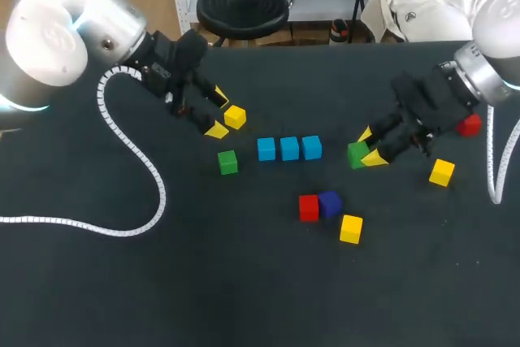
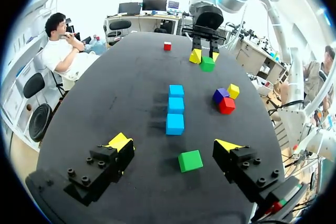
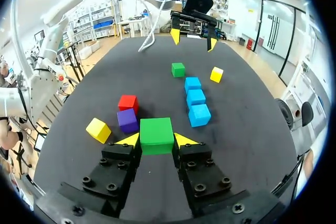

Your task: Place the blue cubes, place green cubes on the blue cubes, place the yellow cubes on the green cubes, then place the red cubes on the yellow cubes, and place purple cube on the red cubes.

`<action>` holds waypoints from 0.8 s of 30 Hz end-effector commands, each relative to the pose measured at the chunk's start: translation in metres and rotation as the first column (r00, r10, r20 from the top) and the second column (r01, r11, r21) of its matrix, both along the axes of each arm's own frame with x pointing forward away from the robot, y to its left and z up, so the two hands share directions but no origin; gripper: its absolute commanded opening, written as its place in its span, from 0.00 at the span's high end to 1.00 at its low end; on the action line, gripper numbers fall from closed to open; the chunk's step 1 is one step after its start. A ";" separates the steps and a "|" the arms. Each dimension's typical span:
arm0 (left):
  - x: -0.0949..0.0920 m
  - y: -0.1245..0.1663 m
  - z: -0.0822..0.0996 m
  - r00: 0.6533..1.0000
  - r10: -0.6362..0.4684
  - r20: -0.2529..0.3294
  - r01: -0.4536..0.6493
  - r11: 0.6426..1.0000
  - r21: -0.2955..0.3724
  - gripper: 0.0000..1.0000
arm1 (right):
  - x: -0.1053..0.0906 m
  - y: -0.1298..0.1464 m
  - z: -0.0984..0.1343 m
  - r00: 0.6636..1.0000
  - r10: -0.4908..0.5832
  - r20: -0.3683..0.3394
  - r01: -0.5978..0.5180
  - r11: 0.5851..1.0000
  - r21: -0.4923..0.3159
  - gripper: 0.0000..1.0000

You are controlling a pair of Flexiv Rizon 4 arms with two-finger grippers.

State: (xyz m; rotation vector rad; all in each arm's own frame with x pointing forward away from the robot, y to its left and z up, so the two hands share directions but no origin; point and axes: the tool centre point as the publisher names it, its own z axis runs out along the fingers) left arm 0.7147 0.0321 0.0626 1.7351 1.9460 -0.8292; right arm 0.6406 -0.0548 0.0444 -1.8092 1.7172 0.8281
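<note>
Upper left: left jaws wide apart and empty above the dark tabletop (image 1: pixel 244 282), with a small yellow cube (image 1: pixel 235 117) just beside their tips. A loose green cube (image 1: pixel 227 162) sits below. Centre: three blue cubes (image 1: pixel 289 149) in a close row. Lower centre: red cube (image 1: pixel 308 207) touching purple cube (image 1: pixel 330 202). Right: right jaws clamped on a second green cube (image 1: pixel 356 154), near the row's right end.

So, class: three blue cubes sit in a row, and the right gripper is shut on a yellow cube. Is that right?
One detail is wrong. The right gripper is shut on a green cube, not a yellow one, as the right wrist view shows. The three blue cubes do sit in a row.
</note>
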 end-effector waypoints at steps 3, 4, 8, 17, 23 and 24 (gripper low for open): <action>0.001 0.000 0.000 1.000 -0.001 -0.002 0.001 1.000 0.003 0.00 | 0.000 0.017 0.014 1.000 -0.005 -0.001 0.005 1.000 0.005 1.00; 0.001 0.000 0.000 1.000 -0.001 -0.002 0.001 1.000 0.003 0.00 | -0.001 0.019 0.017 1.000 -0.008 0.002 0.008 1.000 0.003 1.00; 0.001 0.000 0.000 1.000 -0.001 -0.002 0.001 1.000 0.003 0.00 | -0.005 0.025 0.029 0.999 -0.041 0.028 0.041 0.999 0.002 1.00; 0.001 0.000 0.000 1.000 -0.001 -0.002 0.001 1.000 0.003 0.00 | -0.010 0.040 0.036 0.996 -0.085 0.031 0.085 0.996 0.003 1.00; 0.001 0.000 0.000 1.000 -0.001 -0.002 0.001 1.000 0.003 0.00 | -0.010 0.047 0.037 0.995 -0.065 0.076 0.062 0.997 0.035 1.00; 0.001 0.000 0.000 1.000 -0.001 -0.002 0.001 1.000 0.003 0.00 | -0.011 0.047 0.038 0.995 -0.054 0.087 0.051 0.998 0.039 1.00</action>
